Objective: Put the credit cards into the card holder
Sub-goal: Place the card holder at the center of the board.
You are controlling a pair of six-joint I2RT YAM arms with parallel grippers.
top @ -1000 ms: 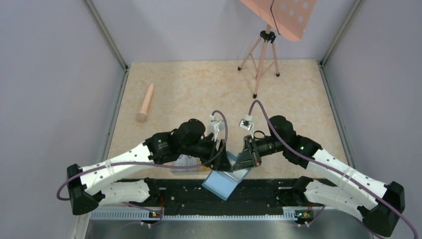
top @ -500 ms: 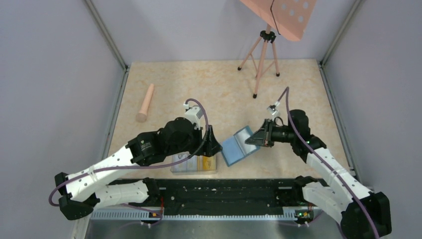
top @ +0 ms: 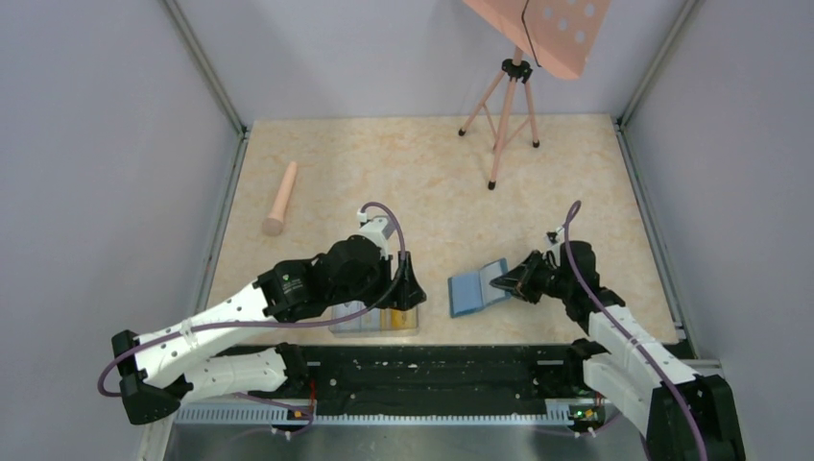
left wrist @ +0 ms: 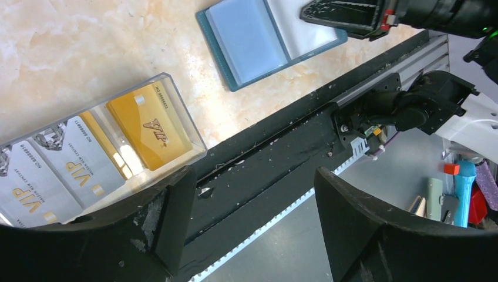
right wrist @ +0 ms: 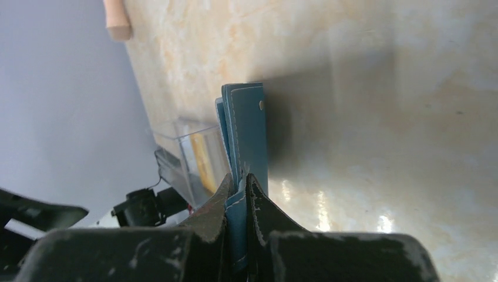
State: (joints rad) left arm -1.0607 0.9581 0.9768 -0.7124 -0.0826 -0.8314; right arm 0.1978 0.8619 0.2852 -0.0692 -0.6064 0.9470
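The teal card holder (top: 473, 291) lies open on the table right of centre, its pale inner pockets (left wrist: 249, 36) facing up. My right gripper (top: 501, 281) is shut on its right edge, and the wrist view shows the flap (right wrist: 246, 129) pinched between the fingertips (right wrist: 239, 183). The credit cards sit in a clear plastic box (top: 374, 320) near the front edge: yellow-orange ones (left wrist: 150, 126) and pale ones (left wrist: 53, 170). My left gripper (top: 408, 288) hovers over the box's right end. It is open (left wrist: 252, 194) with nothing between its fingers.
A black rail (top: 432, 370) runs along the table's near edge just beyond the box. A pale wooden rod (top: 280, 200) lies at the back left. A pink tripod (top: 499, 125) stands at the back, right of centre. Grey walls close in both sides.
My right gripper carried the card holder from the near middle out to the right and lowered it onto the table. My left gripper opened wider and drew back left over the clear box.
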